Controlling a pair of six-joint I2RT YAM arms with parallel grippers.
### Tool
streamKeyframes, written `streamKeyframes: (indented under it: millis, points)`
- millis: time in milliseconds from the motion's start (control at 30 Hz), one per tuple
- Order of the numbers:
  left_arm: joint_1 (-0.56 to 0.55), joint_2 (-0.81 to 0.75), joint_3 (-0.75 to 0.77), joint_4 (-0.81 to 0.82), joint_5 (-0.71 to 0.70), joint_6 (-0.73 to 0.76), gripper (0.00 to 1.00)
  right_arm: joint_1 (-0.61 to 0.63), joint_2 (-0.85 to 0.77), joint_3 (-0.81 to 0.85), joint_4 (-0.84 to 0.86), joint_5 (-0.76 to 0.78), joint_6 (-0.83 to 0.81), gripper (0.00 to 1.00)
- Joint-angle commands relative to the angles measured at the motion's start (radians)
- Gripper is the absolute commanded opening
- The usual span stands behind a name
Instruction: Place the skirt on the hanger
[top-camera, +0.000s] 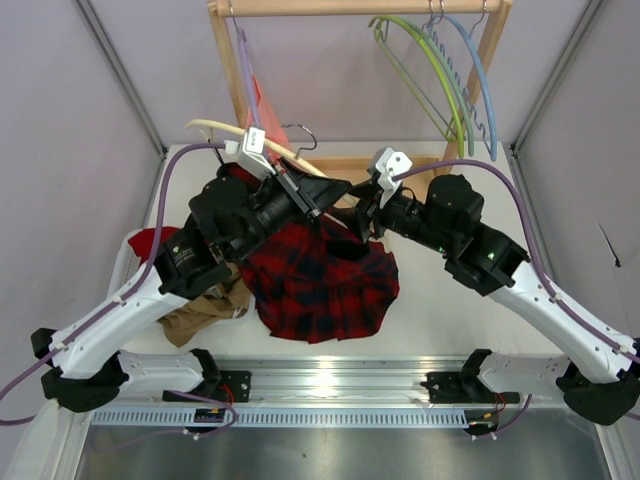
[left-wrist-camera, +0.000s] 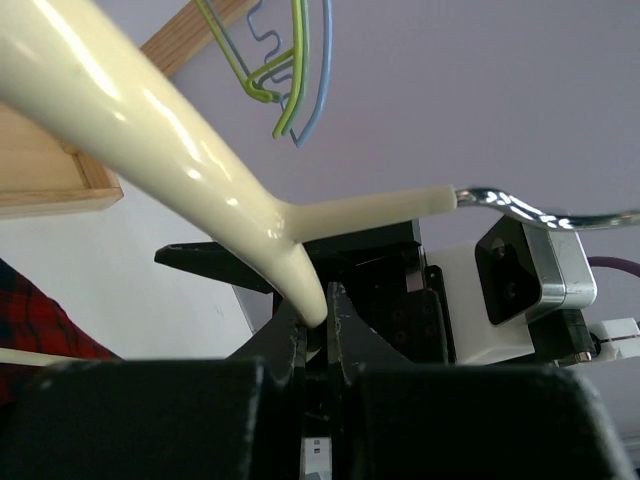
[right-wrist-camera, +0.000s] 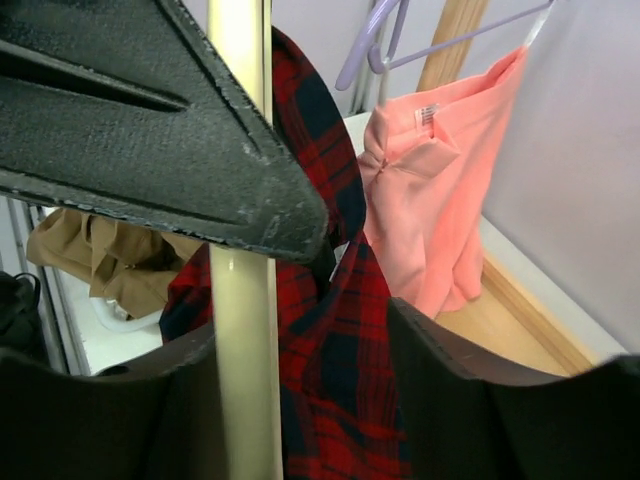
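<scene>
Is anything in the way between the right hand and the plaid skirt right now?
Yes, a finger of the left hand and the cream hanger. In the right wrist view the skirt hangs directly between the fingers of the right hand, behind the cream hanger. The pink garment hangs farther back, out of the way.

You have these colours on the bench, clock positions read from the top view unless stated:
- skirt (top-camera: 320, 290), centre: red and black tartan plaid
- hanger (left-wrist-camera: 150, 130), 10 o'clock of your left wrist view: glossy cream, pale yellow; its hook (left-wrist-camera: 540, 210): bright silver metal
- cloth (top-camera: 200, 315), 8 o'clock: plain tan-brown
- garment (right-wrist-camera: 440, 200), 2 o'clock of your right wrist view: plain salmon pink, under a lilac hanger (right-wrist-camera: 440, 45)
- rack (top-camera: 350, 8), 12 o'clock: pale natural wood
- green hangers (top-camera: 450, 78) and blue hanger (top-camera: 487, 90), 1 o'clock
- table (top-camera: 440, 310): white
</scene>
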Motion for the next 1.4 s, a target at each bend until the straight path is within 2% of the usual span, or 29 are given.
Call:
streamKeyframes:
  millis: [0,33,133,333,433,500,600,733,867,1067,1167,1367]
  points:
    - [-0.005,-0.027,-0.026,0.13,0.023,-0.068,0.0,0.004,0.008,0.026,0.099,-0.112,0.062,0.55]
    - [-0.005,-0.032,-0.044,0.138,0.019,-0.09,0.0,0.004,0.004,0.023,0.107,-0.119,0.065,0.48]
    - [-0.004,-0.037,-0.064,0.132,-0.013,-0.116,0.0,0.004,-0.007,0.004,0.116,-0.122,0.074,0.41]
    - [-0.002,-0.026,-0.078,0.133,-0.045,-0.15,0.0,0.007,-0.019,-0.011,0.118,-0.121,0.097,0.35]
    - [-0.002,-0.021,-0.078,0.119,-0.083,-0.128,0.0,0.012,-0.019,0.01,0.093,-0.077,0.123,0.4]
    - [-0.004,-0.026,-0.078,0.103,-0.108,-0.116,0.0,0.011,-0.016,0.039,0.047,-0.035,0.136,0.51]
    - [-0.004,-0.032,-0.086,0.104,-0.155,-0.087,0.0,0.009,0.011,0.096,-0.066,0.017,0.163,0.59]
    - [-0.004,-0.032,-0.087,0.095,-0.194,-0.07,0.0,0.009,0.041,0.191,-0.161,0.008,0.179,0.68]
    - [-0.004,-0.027,-0.087,0.092,-0.203,-0.074,0.0,0.011,0.062,0.236,-0.197,0.0,0.183,0.68]
    - [-0.004,-0.026,-0.078,0.115,-0.234,-0.059,0.0,0.02,0.094,0.202,-0.201,0.02,0.189,0.63]
    - [-0.002,-0.032,-0.09,0.127,-0.231,-0.093,0.0,0.046,0.094,0.172,-0.16,0.063,0.173,0.63]
    - [-0.001,-0.043,-0.113,0.135,-0.263,-0.134,0.0,0.07,0.082,0.124,-0.082,0.111,0.189,0.56]
